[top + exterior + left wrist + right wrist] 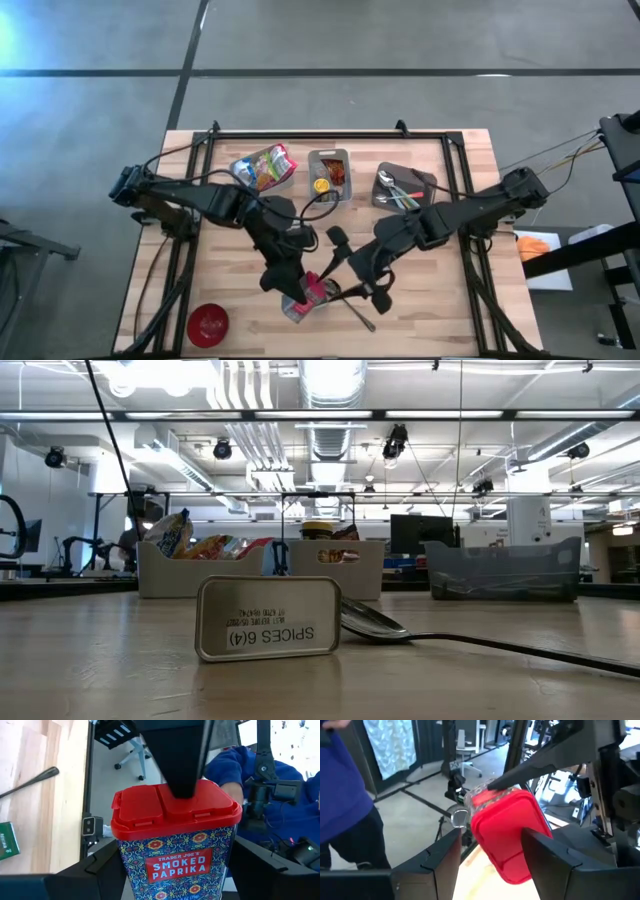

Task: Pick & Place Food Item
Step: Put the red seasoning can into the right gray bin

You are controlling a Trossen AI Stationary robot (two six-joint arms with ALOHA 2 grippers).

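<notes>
A smoked paprika tin [175, 860] with a red lid and a patterned blue body hangs above the table's near middle [318, 292]. My left gripper [175, 875] is shut on its body. My right gripper [492, 860] comes from the other side and is part open around its red lid [505, 825]. Below them a small metal tin [267, 618] stands on its long edge on the table. A spoon [372, 622] lies beside that tin. Neither gripper shows in the low view. My left gripper pinches the tin's two narrow sides [122, 870] between its fingers [100, 865], below the lid. The tin is upright in this view, label facing the camera, lifted clear of the table. My right gripper has the red lid between its two fingers. One finger [185, 765] lies across the middle of the lid's top edge [165, 802]. The other finger is hidden behind the tin. In its own view the fingers [545, 860] flank the lid's near end.
Three bins stand along the far side: one with snack packets [265, 167], one with a jar [330, 175], and a dark one with cutlery [402, 187]. A red bowl [208, 324] sits at the near left corner. A person in blue [270, 785] stands beyond the table's near edge.
</notes>
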